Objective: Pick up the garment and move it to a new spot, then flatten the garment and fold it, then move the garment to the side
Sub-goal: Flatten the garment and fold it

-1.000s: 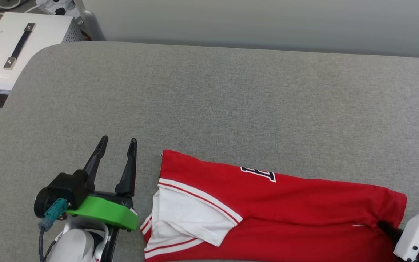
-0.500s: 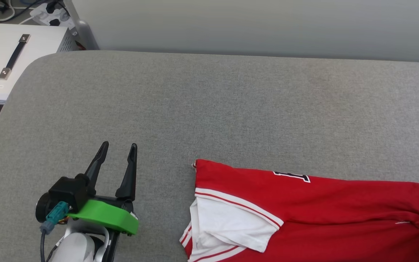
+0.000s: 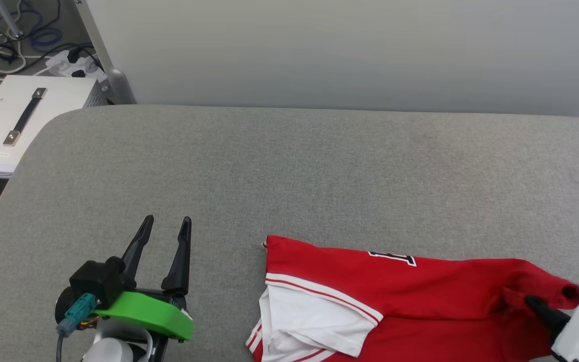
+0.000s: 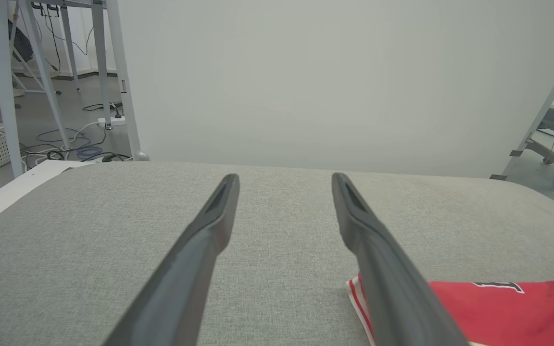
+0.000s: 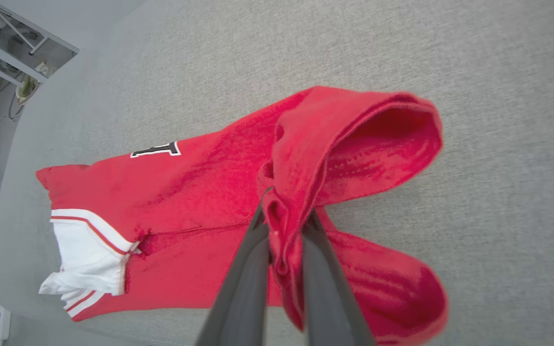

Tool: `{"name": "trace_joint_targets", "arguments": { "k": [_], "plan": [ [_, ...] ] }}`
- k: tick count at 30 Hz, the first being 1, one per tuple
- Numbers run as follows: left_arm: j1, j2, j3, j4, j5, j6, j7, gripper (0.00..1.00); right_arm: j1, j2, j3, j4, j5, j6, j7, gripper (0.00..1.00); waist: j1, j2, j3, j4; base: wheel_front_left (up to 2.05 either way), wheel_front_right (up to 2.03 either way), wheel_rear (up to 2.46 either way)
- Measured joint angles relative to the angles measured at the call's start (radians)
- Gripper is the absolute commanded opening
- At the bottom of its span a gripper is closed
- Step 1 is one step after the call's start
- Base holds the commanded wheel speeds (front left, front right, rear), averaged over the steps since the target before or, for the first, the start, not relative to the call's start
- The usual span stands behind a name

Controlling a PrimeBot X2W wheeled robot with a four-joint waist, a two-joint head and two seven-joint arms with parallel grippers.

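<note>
Off to the right of the left gripper (image 3: pixel 167 221), whose fingers stand wide apart with nothing between them above the grey upholstered surface (image 3: pixel 289 166), lies the garment (image 3: pixel 420 291). Its long axis runs crosswise to those fingers. The white sleeve (image 3: pixel 309 317) is the end nearest that gripper, near but not touching, and the red hem end reaches out to the right gripper (image 3: pixel 533 301). The right gripper is pinched nearly closed on a bunched fold of red cloth at the hem end, holding it a little raised while the rest lies on the surface. The right arm is therefore the nearer one and has the jersey in hand. Judging by this, a pull to the side would drag the body along its own length, sleeve end trailing.
</note>
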Motion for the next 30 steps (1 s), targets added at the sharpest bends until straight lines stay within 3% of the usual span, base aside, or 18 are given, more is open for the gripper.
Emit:
{"name": "trace_joint_targets", "arguments": {
  "k": [8, 16, 30],
  "plan": [
    [0.021, -0.002, -0.001, -0.012, -0.047, 0.0, 0.0, 1.0, 0.005, 0.109, 0.111, -0.129, 0.017, 0.0, 0.085, 0.0, 0.0, 0.0, -0.044, 0.021, 0.0, 0.0, 0.0],
    [0.031, 0.004, 0.005, -0.013, -0.055, 0.0, 0.0, 1.0, -0.002, 0.165, 0.229, -0.136, 0.048, 0.0, 0.084, 0.0, 0.0, 0.0, -0.056, 0.068, 0.0, 0.0, 0.0],
    [0.031, 0.004, 0.006, -0.004, -0.062, 0.0, 0.0, 1.0, -0.174, 0.174, 0.512, 0.136, 0.119, 0.0, -0.163, 0.0, 0.0, 0.0, -0.038, 0.17, 0.0, 0.0, 0.0]
  ]
}}
